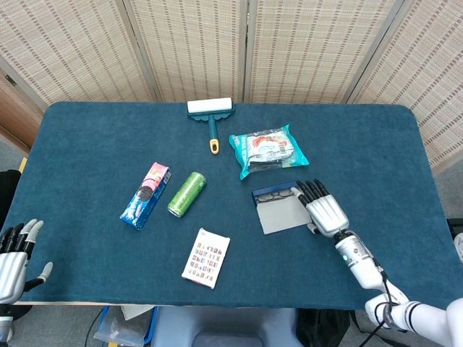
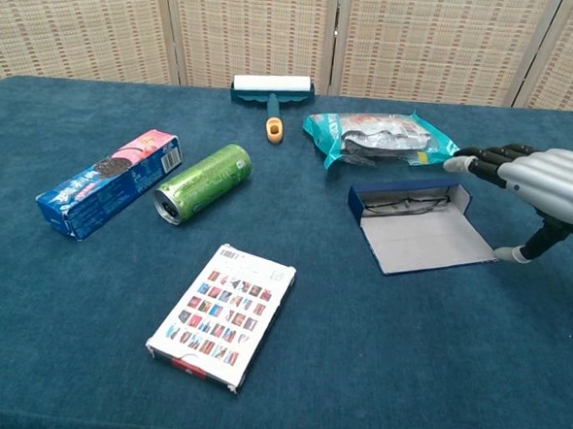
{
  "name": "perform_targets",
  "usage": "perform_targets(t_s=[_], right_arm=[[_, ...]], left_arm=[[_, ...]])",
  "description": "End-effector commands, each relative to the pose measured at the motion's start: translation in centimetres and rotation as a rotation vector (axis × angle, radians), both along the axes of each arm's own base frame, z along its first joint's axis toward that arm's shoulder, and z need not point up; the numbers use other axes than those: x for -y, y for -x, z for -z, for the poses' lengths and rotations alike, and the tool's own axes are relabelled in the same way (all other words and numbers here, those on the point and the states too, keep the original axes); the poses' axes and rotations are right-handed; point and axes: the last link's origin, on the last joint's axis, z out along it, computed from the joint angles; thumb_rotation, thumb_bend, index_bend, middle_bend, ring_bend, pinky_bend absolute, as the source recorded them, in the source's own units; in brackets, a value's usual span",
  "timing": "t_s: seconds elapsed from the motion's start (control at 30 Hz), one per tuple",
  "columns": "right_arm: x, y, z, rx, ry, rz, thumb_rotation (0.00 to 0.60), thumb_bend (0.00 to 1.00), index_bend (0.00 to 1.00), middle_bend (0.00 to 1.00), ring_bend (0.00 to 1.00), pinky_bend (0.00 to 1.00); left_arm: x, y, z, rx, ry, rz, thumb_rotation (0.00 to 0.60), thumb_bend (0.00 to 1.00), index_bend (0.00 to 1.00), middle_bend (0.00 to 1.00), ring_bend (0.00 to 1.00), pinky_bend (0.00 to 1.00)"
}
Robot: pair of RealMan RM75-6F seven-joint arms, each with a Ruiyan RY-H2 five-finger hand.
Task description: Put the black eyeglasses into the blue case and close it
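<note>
Left hand (image 1: 14,253) sat off the counter's (image 1: 87,144) near-left corner, fingers spread, holding nothing. Over to the right the blue case (image 2: 417,227) lay flap-open with the black eyeglasses (image 2: 404,203) inside. Right hand (image 2: 541,186) hovered just right of it, fingers out straight, also holding nothing.

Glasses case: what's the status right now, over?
Both hands empty, fingers apart: right hand beside the blue case, left hand off at table edge. Black eyeglasses in the case, flap open. Snack bag just behind, not blocking.
</note>
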Motion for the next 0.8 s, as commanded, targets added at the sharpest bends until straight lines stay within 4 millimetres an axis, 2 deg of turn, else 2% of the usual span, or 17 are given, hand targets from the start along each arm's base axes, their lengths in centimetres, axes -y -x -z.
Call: perform_targets(t_s=[0.03,0.8], right_arm=[[0.1,0.2,0.7,-0.003,-0.013,0.008,0.600,0.17,0.00,0.00,0.00,0.00],[0.8,0.7,1.9,-0.042,-0.033,0.022,0.600,0.17,0.00,0.00,0.00,0.00]], left_arm=[[0.1,0.0,0.0,0.000,-0.002,-0.001,0.600,0.31,0.00,0.00,0.01,0.00],[0.3,0.3,0.0,0.007,-0.003,-0.008,0.600,0.31,0.00,0.00,0.01,0.00]])
